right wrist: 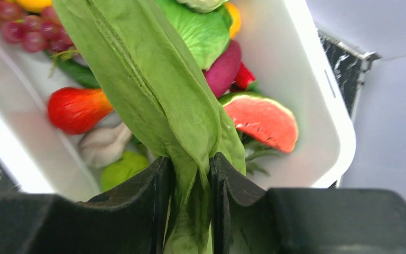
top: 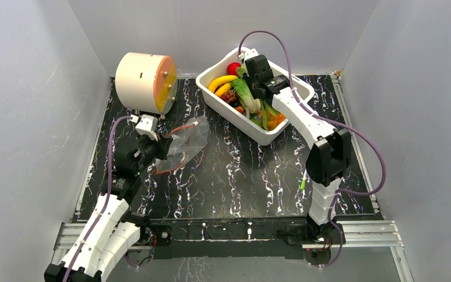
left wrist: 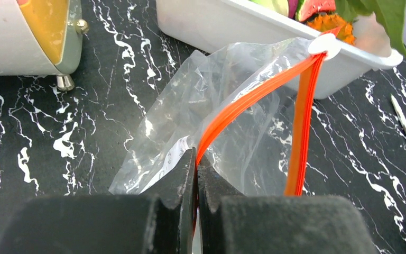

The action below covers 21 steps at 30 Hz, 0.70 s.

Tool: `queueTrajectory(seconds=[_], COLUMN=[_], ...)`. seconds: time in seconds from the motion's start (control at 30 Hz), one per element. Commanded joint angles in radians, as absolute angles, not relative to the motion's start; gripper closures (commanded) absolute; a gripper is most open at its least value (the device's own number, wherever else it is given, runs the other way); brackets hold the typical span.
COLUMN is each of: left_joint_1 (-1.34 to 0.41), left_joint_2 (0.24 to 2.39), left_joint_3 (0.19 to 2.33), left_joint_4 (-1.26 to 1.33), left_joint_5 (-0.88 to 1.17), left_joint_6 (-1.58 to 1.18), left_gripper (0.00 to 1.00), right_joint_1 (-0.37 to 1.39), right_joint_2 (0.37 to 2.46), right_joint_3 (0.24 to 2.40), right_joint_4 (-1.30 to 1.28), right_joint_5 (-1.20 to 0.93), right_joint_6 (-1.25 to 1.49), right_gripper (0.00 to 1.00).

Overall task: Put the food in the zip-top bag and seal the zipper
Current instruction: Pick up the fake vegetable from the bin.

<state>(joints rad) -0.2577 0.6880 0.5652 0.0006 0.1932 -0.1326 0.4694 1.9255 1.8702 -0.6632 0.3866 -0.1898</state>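
Right wrist view: right tool (right wrist: pixel 190 161) pinches the leafy green (right wrist: pixel 153 90) inside the white tub (right wrist: pixel 317 106) (floppy leaf, could slip mid-carry). Left of the tub, left tool (left wrist: pixel 196 159) clamps the zipper (left wrist: pixel 243 103), holding the zip-top bag (left wrist: pixel 190 100) up; its mouth may sag shut and block the drop.

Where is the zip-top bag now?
Top view, left side: the zip-top bag lies near the cream cylinder, left of the white tub, pinched by the left gripper.
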Motion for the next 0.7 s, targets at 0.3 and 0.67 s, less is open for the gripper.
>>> queueTrajectory(seconds=[0.3,0.67], left_joint_1=[-0.260,-0.260], left_joint_2=[0.805,0.883], left_joint_3=[0.664,0.632], left_joint_4=[0.233,0.318], left_joint_5=[0.092,0.097], left_joint_6=[-0.138,-0.145], left_gripper=[1.00,1.00], right_joint_1=[0.603,0.648], right_joint_2=[1.574,1.312], right_joint_3=[1.748,1.424], right_joint_4=[-0.836,-0.629], right_joint_5=[0.133,-0.298], right_joint_6=[0.237,0.623], right_gripper=[0.82,0.85])
